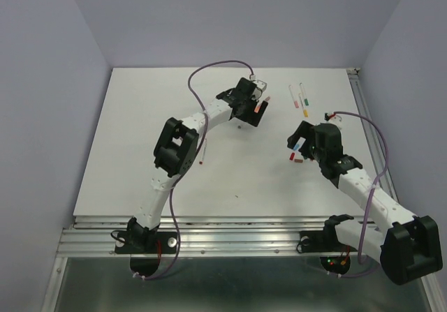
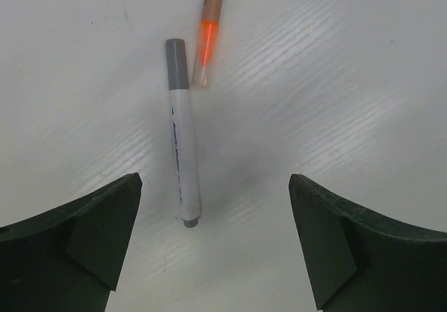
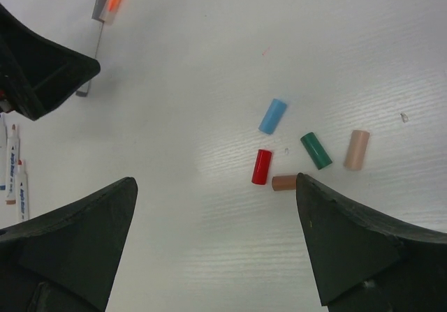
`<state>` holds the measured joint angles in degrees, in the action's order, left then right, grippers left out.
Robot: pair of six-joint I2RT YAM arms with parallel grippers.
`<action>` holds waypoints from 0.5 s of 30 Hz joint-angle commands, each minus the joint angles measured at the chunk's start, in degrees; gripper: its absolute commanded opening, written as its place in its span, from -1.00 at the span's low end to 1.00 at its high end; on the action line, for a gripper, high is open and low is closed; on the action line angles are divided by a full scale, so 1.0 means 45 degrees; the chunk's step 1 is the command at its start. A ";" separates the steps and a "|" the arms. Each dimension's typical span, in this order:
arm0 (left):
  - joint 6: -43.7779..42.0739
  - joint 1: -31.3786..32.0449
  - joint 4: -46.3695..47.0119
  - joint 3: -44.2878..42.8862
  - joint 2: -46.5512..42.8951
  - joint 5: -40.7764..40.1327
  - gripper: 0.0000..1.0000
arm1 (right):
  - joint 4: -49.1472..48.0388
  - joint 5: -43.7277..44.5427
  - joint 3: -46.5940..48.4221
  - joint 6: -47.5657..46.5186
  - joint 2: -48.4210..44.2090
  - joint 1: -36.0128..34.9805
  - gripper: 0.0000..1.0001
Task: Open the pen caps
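Jaws are spread wide and empty on both sides from where I sit, left gripper (image 2: pixel 213 211) over a grey-capped pen (image 2: pixel 181 148) just beside an orange-tipped pen (image 2: pixel 208 41), right gripper (image 3: pixel 215 190) over five loose pen caps (image 3: pixel 262 167) on the table (image 3: pixel 209 54).

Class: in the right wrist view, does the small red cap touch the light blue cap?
No, bare white table separates the short red cylindrical cap from the light blue cap.

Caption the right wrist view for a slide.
Open right gripper above five loose caps: blue, red, green, brown, beige.
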<state>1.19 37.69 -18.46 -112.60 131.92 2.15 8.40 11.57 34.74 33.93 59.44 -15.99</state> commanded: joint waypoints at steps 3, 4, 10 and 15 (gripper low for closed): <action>-0.0675 -0.0465 -0.1055 -0.1931 0.0820 0.0556 0.98 | -0.0793 -0.0013 -0.0318 -0.0275 -0.0103 -0.0021 1.00; -0.0656 -0.0505 -0.1054 -0.2028 0.0938 0.0557 0.98 | -0.0793 -0.0033 -0.0318 -0.0294 -0.0103 -0.0041 1.00; -0.1026 -0.0700 -0.1349 -0.2635 0.1817 0.0186 0.79 | -0.0851 0.0084 -0.0337 -0.0314 -0.0084 -0.0041 1.00; -0.1280 -0.0700 -0.1660 -0.3161 0.2500 -0.0009 0.51 | -0.1009 0.0085 -0.0357 -0.0275 0.0286 -0.0041 1.00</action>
<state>-2.50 34.30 -24.21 -123.26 141.95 2.68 6.92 11.57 34.15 33.61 59.72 -15.99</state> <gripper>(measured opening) 0.780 0.998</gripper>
